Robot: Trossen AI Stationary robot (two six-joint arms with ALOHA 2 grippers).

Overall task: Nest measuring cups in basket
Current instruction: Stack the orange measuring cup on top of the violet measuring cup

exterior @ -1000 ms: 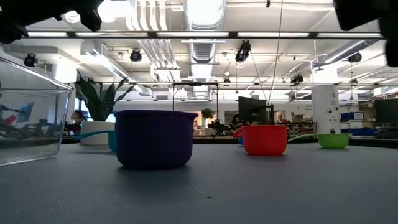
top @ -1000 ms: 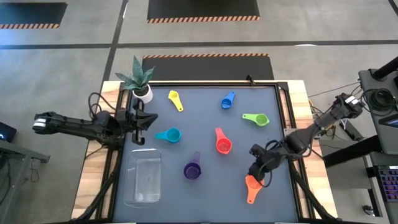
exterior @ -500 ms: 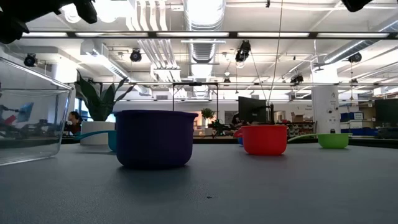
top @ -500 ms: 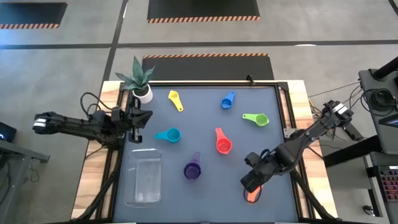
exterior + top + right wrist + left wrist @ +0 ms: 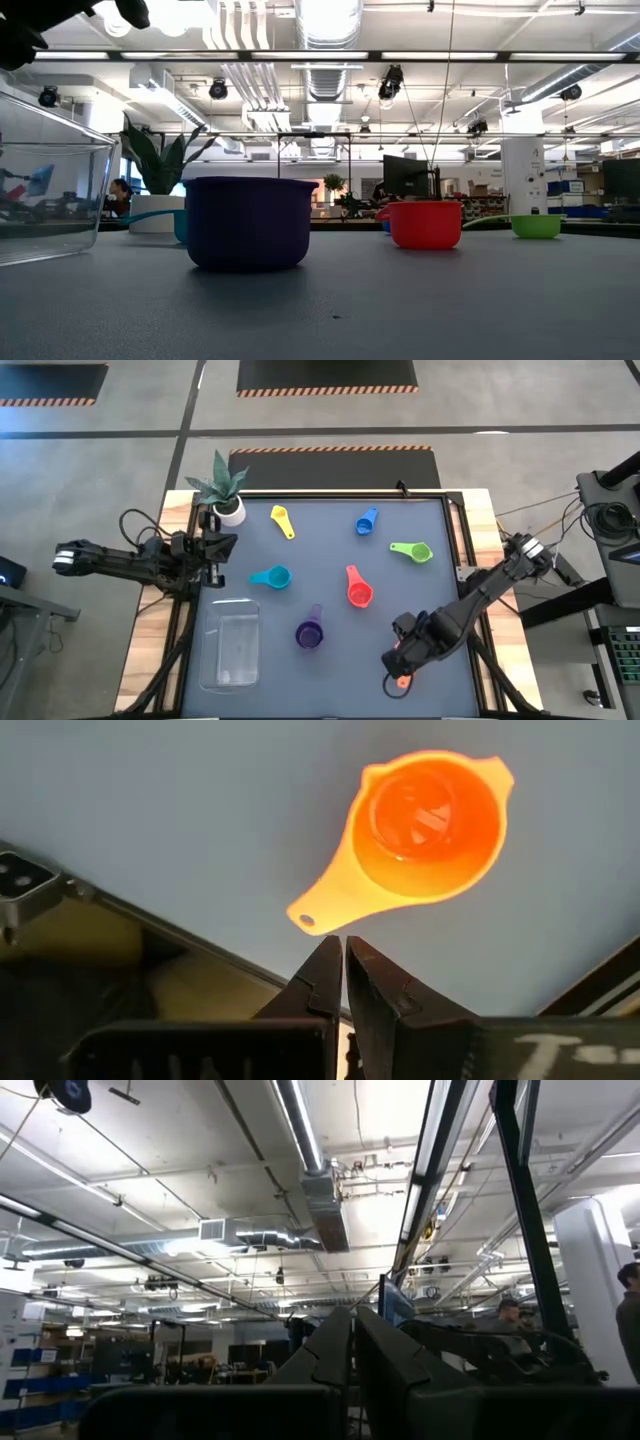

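Below the right end effector (image 5: 342,970), orange cup (image 5: 430,820) handle points toward it.

You have a matt grey worktop (image 5: 330,575) framed in pale bare wood. The orange cup (image 5: 425,825) is smooth, glossy, translucent plastic; the purple cup (image 5: 248,222) looks duller. The basket (image 5: 230,645) is clear, shiny plastic. The jaws are matt black.
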